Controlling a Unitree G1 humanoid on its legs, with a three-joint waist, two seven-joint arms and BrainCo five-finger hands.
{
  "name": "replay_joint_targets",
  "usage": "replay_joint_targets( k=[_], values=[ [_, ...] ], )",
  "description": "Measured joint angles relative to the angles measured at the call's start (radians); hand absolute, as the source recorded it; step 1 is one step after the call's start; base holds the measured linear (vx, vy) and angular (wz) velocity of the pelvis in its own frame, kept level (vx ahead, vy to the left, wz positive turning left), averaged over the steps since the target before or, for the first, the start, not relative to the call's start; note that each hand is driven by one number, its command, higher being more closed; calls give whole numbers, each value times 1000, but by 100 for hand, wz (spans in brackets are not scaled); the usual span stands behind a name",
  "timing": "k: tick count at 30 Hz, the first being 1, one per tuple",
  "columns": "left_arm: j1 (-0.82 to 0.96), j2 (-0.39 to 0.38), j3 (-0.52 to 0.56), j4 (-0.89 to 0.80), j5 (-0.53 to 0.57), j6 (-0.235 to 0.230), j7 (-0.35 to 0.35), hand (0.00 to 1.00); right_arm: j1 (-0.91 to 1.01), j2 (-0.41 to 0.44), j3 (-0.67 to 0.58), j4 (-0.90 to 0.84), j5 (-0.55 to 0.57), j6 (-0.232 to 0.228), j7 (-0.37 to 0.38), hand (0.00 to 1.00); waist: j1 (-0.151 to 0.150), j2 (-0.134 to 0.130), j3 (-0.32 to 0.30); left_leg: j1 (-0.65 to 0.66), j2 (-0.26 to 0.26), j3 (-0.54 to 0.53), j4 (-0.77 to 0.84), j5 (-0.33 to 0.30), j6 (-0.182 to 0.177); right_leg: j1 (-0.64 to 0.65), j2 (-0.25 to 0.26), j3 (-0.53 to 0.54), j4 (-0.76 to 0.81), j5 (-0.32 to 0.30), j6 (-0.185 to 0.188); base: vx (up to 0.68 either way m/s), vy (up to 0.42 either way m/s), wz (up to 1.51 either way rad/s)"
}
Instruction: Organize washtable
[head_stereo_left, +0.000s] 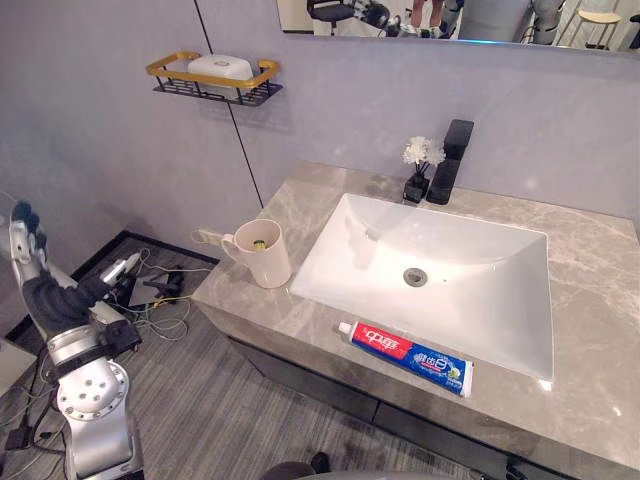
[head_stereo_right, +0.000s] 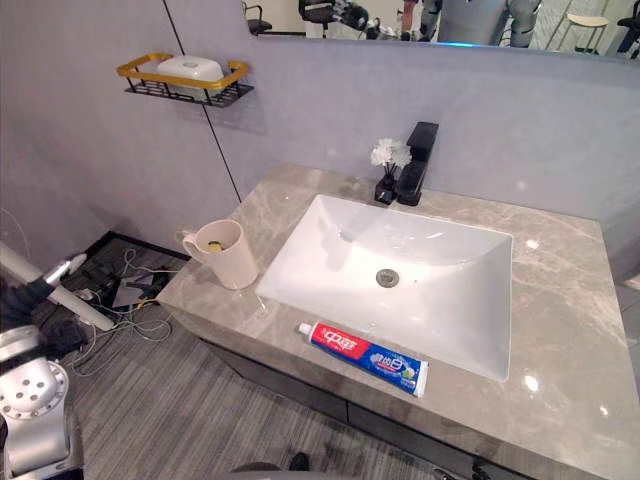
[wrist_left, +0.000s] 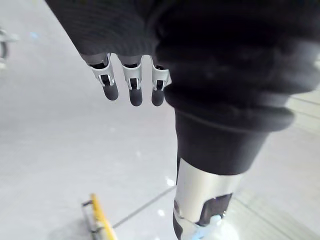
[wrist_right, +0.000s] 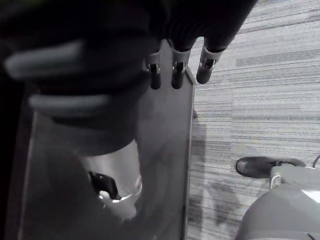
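A red, white and blue toothpaste tube (head_stereo_left: 405, 357) lies flat on the grey marble countertop (head_stereo_left: 590, 300), along the front rim of the white sink (head_stereo_left: 440, 270). A cream cup (head_stereo_left: 262, 252) with a small object inside stands upright at the sink's left. My left hand (head_stereo_left: 35, 270) is raised well left of the counter, over the floor. It is open and empty, with its fingers (wrist_left: 131, 85) straight. My right hand (wrist_right: 175, 70) hangs low beside a dark panel (wrist_right: 165, 150) above the striped floor, fingers relaxed and holding nothing.
A black faucet (head_stereo_left: 450, 160) and a small vase of white flowers (head_stereo_left: 420, 165) stand behind the sink. A gold-rimmed wall shelf (head_stereo_left: 213, 78) holds a white soap box. Cables and a power strip (head_stereo_left: 160, 290) lie on the floor left of the counter.
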Motion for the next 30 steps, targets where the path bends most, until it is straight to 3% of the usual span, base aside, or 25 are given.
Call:
replay_joint_targets(
  k=[6, 10, 14, 22, 30],
  values=[
    [-9, 51, -202, -68, 57, -22, -110, 0, -22, 9, 51, 6, 0, -1, 20, 0, -25, -6, -5, -6, 5, 13, 14, 0, 1, -4, 5, 12, 0, 4, -4, -24, 1, -5],
    [-83, 67, -341, -26, 120, -15, -155, 0, -22, 11, 84, 7, -1, -1, 21, 0, -29, -21, -7, -9, 13, 21, 14, 0, 0, -6, 12, 22, -8, 12, -8, -1, -10, -7],
    [-146, 68, -498, 60, 179, -4, -216, 0, -46, 10, 110, 7, -1, -1, 20, 0, -51, -29, -8, -17, 21, 44, 13, -1, -2, -25, 17, 47, -7, 15, -11, -7, -3, -16],
    [-184, 68, -681, 205, 273, 23, -279, 0, -51, 16, 121, 6, -1, 0, 22, 0, -57, -36, -12, -28, 23, 52, 10, -2, -2, -41, 17, 54, -8, 17, -9, 1, 1, -3],
    [-184, 71, -760, 359, 330, 36, -323, 0, -67, 15, 149, 2, -1, 0, 21, 0, -78, -29, -16, -28, 27, 66, -8, 0, -3, -54, 17, 71, -15, 22, -5, -1, 0, -7]
  ],
)
